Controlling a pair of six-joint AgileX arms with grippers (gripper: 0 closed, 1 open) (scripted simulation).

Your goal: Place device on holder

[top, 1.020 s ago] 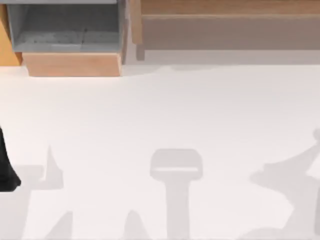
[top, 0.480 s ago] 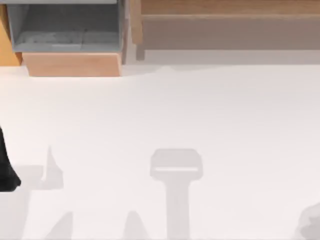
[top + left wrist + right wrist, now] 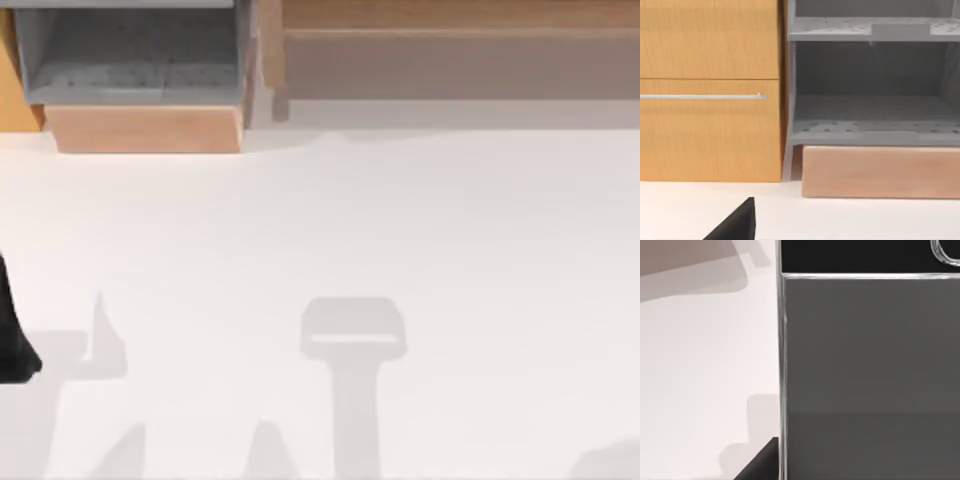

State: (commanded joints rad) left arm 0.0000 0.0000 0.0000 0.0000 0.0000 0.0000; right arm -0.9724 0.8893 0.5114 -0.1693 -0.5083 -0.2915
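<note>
Device, a slim rectangular smartphone (image 3: 870,370) with a dark grey screen, a black end bezel and a thin silver edge: in the right wrist view you see it very close to the camera, with part of its round home button (image 3: 947,252) at the bezel end. The white tabletop (image 3: 705,365) runs along the phone's silver side edge, and a soft shadow falls on the table just beside that edge; you cannot tell whether the phone rests on the table or is raised off it. A black wedge of the right gripper (image 3: 760,465) lies just beside the same edge; you cannot tell how far that gripper is open or whether it has hold of the phone. In the top view, a black part of the left arm (image 3: 12,340) sits at the table's left edge. The left wrist view shows a black tip of the left gripper (image 3: 735,227) above the tabletop, its opening likewise impossible to judge, facing an orange-brown wooden cabinet (image 3: 710,130) with a thin silver bar handle (image 3: 702,96), a grey open shelf unit (image 3: 870,95) beside it, and a pale wooden block (image 3: 880,172) below the shelf.
</note>
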